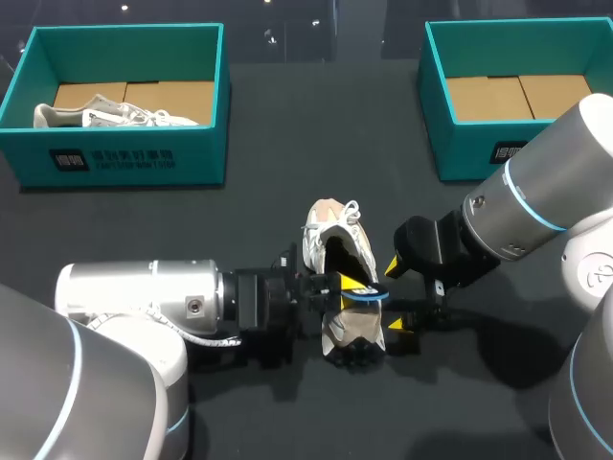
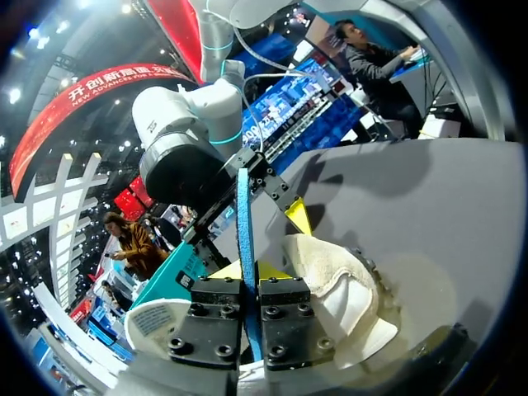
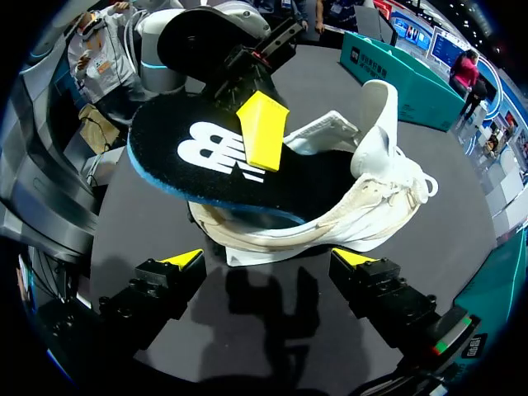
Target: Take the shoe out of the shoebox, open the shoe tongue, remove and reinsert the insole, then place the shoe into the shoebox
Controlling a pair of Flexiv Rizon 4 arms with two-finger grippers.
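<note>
On the dark worktop (image 1: 268, 192), near its middle, the shoe (image 1: 337, 240) is seen. The insole (image 3: 206, 157) is pinched over its opening by the left tool (image 2: 252, 268). The right tool (image 3: 268, 260) is held spread just beside the shoe.

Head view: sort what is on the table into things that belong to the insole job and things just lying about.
Job in hand: shoe on the table; insole, gripped by the left gripper; right gripper, open beside the shoe; right shoebox, no shoe in it, probably this shoe's box.

Lying about: left shoebox; second shoe inside it.
</note>
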